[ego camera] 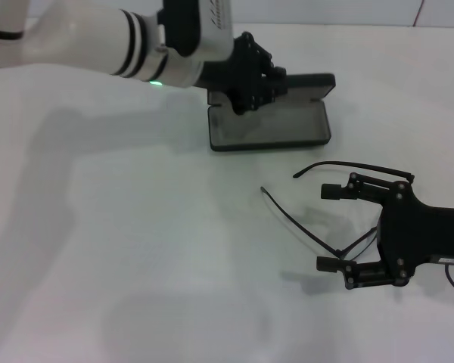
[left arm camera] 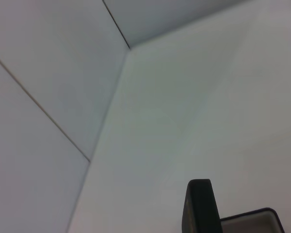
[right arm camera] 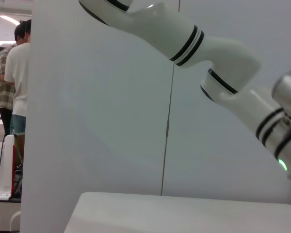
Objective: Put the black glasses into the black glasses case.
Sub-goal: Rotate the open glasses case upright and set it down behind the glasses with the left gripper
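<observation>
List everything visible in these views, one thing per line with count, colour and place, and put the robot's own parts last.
Thin black wire-frame glasses: one, black, on the table at the head view's right, temple arms spread, front end below the right gripper's fingers.
Black oblong hinged glasses case: one, black with grey lining, lying open at the table's far side.
White table: one, white, under everything.
People: at least one, pale shirt, in the background of the right wrist view.
Left gripper: one, black, on a white arm, at the case's lid.
Right gripper: one, black, open, well above the table, over the glasses.
</observation>
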`<act>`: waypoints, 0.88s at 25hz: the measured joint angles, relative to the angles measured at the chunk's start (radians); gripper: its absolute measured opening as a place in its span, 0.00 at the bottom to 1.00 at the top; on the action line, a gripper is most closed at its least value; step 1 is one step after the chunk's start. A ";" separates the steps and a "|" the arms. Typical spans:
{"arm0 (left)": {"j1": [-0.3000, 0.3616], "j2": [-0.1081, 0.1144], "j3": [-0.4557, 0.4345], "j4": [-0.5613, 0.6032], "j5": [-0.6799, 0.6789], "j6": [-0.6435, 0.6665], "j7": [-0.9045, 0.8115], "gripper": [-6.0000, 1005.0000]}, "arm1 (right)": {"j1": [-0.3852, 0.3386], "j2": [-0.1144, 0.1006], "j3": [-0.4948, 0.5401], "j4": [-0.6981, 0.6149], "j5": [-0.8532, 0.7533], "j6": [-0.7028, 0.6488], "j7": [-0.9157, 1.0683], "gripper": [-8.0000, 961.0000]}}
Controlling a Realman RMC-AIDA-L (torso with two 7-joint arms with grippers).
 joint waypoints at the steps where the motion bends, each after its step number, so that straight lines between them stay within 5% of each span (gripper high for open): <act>1: -0.001 -0.001 0.000 0.018 0.019 -0.023 -0.002 0.22 | 0.000 0.000 0.000 0.000 0.000 0.000 0.000 0.91; 22: -0.030 0.002 -0.001 0.020 0.119 0.056 -0.185 0.27 | 0.006 -0.005 -0.001 0.001 -0.006 0.012 0.001 0.91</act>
